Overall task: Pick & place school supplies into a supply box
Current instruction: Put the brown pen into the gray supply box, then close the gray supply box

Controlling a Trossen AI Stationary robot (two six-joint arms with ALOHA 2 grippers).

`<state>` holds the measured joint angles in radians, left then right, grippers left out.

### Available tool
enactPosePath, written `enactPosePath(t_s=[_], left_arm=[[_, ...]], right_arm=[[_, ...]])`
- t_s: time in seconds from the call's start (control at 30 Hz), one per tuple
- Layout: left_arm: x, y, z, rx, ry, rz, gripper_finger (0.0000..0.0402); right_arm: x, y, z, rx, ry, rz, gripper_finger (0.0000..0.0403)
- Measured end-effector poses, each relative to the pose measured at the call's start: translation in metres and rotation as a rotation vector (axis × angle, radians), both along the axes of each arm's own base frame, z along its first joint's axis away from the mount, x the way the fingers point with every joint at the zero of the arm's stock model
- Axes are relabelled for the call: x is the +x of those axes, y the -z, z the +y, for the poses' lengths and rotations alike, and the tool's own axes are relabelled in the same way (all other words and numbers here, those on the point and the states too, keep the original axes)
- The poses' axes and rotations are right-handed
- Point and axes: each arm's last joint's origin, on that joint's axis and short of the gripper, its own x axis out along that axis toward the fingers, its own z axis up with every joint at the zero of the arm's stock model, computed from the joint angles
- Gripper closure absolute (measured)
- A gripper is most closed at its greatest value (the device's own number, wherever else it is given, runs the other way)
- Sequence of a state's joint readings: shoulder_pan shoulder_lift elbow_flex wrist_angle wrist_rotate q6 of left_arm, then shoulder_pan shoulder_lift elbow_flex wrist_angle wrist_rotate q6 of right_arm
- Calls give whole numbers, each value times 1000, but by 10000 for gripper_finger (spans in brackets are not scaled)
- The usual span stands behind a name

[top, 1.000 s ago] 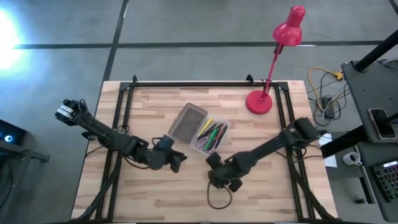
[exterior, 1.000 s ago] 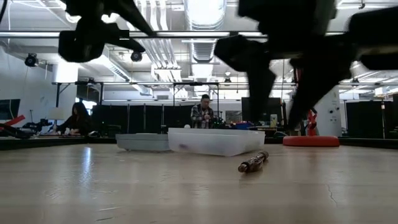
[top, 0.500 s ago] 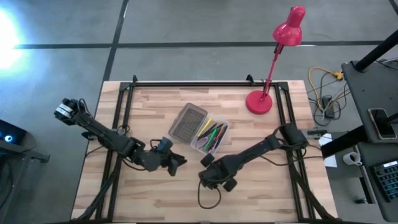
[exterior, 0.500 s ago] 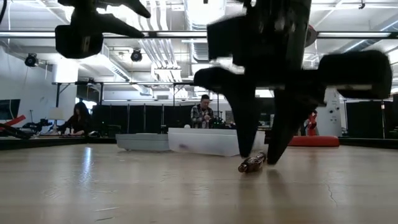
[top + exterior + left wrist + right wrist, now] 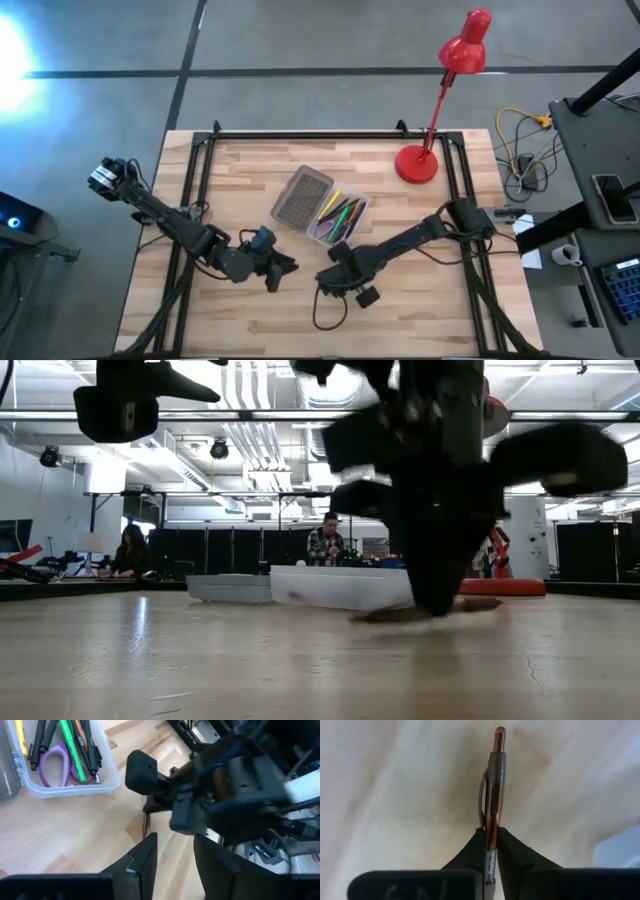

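A brown pen lies on the wooden table, near the front of the supply box; it also shows in the low view. My right gripper is down at the table and shut on the pen. The translucent supply box holds several pens and purple scissors, with its grey grid lid lying open beside it. My left gripper is open and empty, raised above the table just left of the right gripper. My right gripper pinches the pen's barrel between its two fingers, at the printed part. The fingers come from above, pointing almost straight down, and the pen runs out ahead of them, its clip end away from the gripper. The pen lies low on the table.
A red desk lamp stands at the table's far right. A black frame rail runs along the far edge. A dark cable loop hangs from the right arm near the front edge. People sit in the room behind the table.
My right gripper has gone down and toward the table's left, set its open fingers on either side of the brown pen, and shut on it. The pen has turned about on the table. My left gripper has drifted a little toward the near edge.
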<state>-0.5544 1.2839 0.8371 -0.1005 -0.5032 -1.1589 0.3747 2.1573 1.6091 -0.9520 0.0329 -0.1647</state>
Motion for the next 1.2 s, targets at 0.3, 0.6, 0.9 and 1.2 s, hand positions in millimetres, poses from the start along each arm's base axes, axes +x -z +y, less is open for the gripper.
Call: enactPosePath(t_s=[0.3,0.6,0.9,1.2], left_arm=[[-2,0,-4,25,7,-6,290],[-8,-1,-13,16,-47,-41,290],[-20,-3,-26,-42,-136,-94,290],[-21,-8,-16,-15,-389,-210,292]], right_arm=[[-11,-82,5,-136,-108,-181,388],[6,-74,-89,-370,-229,-63,389],[17,-61,-148,-418,-47,-129,326],[9,-50,-149,-369,25,-79,230]])
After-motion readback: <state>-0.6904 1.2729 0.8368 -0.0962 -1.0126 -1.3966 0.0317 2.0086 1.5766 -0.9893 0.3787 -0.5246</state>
